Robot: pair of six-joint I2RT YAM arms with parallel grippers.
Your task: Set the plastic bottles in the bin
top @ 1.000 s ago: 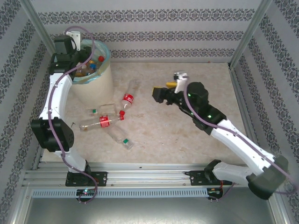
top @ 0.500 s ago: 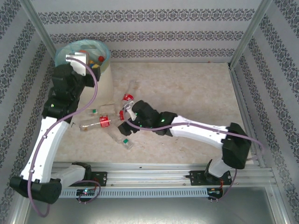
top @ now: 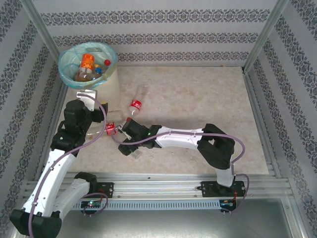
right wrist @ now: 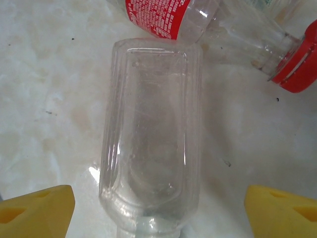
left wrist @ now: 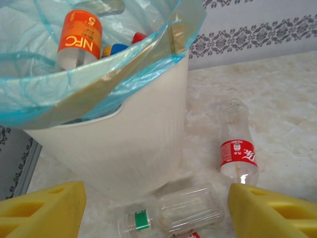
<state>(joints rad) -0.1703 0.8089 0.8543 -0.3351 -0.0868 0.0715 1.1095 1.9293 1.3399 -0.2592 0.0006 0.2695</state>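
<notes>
White right arm (top: 178,138) reaches low to the left, its right gripper (right wrist: 158,210) with jaws wide apart astride a clear square-sided bottle (right wrist: 151,124). The bent left arm (top: 54,163) holds the left gripper (left wrist: 156,208) agape near the bin (left wrist: 124,148).

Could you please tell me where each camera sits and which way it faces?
Top external: above and behind, looking down on the table; left arm and right arm show.
Left wrist: facing the bin; open left claw at bottom.
Right wrist: looking down at a clear bottle, framed by the open right claw.
Shared: top and left wrist both show the red-labelled bottle.
</notes>
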